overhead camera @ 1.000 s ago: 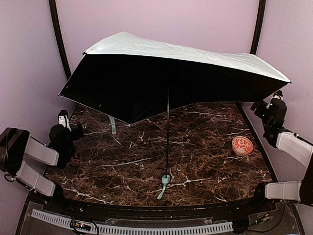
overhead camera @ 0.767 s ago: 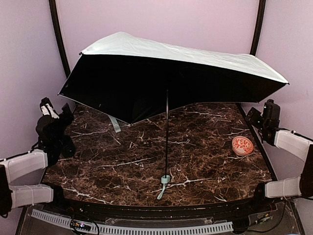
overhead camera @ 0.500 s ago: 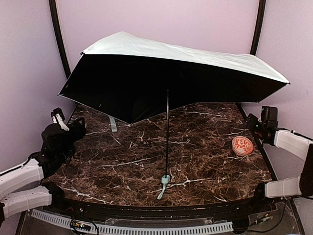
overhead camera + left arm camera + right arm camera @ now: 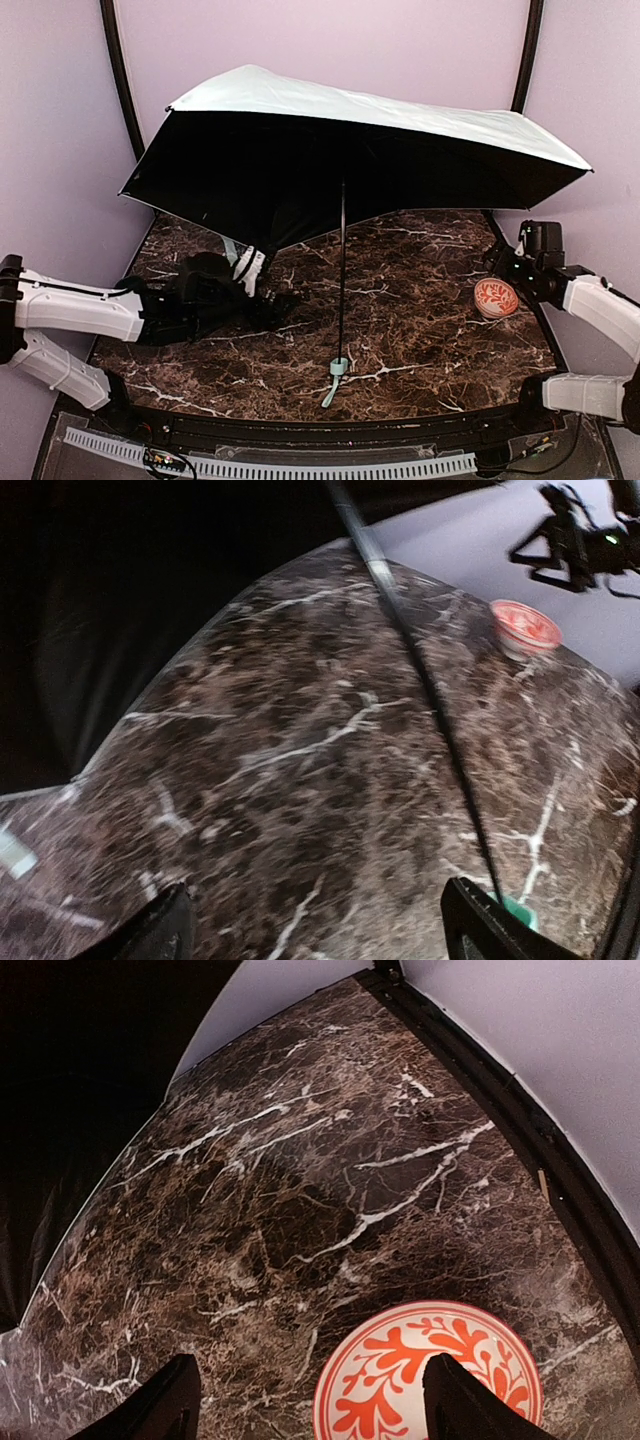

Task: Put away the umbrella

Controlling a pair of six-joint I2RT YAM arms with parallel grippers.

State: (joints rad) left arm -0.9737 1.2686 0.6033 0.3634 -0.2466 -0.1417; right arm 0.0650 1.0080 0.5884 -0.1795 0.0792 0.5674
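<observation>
The umbrella (image 4: 360, 115) stands open on the marble table, pale mint outside, black lining (image 4: 300, 175) below. Its thin black shaft (image 4: 341, 280) runs down to the small mint handle (image 4: 339, 367) near the front edge, strap trailing. My left gripper (image 4: 262, 285) is open and empty, reaching under the canopy to the left of the shaft. In the left wrist view the shaft (image 4: 430, 690) crosses diagonally, with the handle (image 4: 517, 910) by the right finger. My right gripper (image 4: 500, 262) is open and empty at the right edge, under the canopy's right tip.
A small red-and-white patterned bowl (image 4: 496, 297) sits at the table's right side, just below my right gripper; it also shows in the right wrist view (image 4: 430, 1375) and the left wrist view (image 4: 525, 627). Pink walls and black frame posts (image 4: 118, 80) enclose the table.
My left arm has swung in from the left wall and stretched across the table towards the shaft. My right gripper has dropped lower and moved inward above the bowl. The umbrella has not moved.
</observation>
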